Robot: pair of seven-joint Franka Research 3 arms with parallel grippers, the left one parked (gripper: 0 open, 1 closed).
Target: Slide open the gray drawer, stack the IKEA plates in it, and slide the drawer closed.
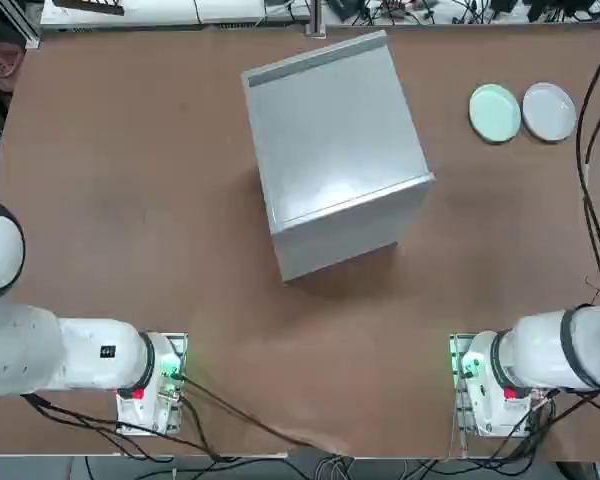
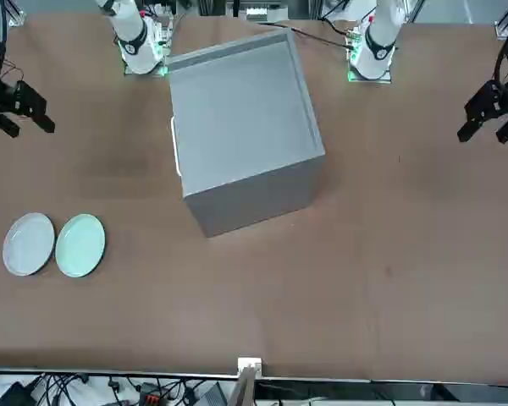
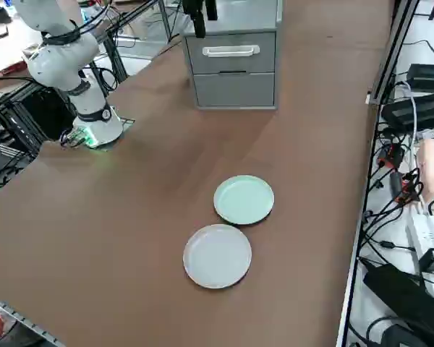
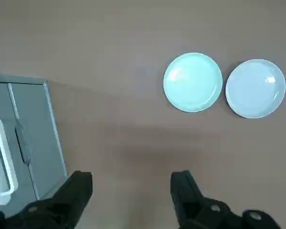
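The right gripper (image 4: 131, 191) hangs above bare table with fingers wide apart and empty — the gray drawer (image 3: 232, 52) sits shut, the IKEA plates (image 4: 193, 82) lying side by side nearby.

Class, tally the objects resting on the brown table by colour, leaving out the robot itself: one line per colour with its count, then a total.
Gray: 1, the cabinet with its gray drawer shut
Mint green: 1, a plate
White-gray: 1, a plate
Total: 3

The right gripper hangs open above the table and holds nothing.
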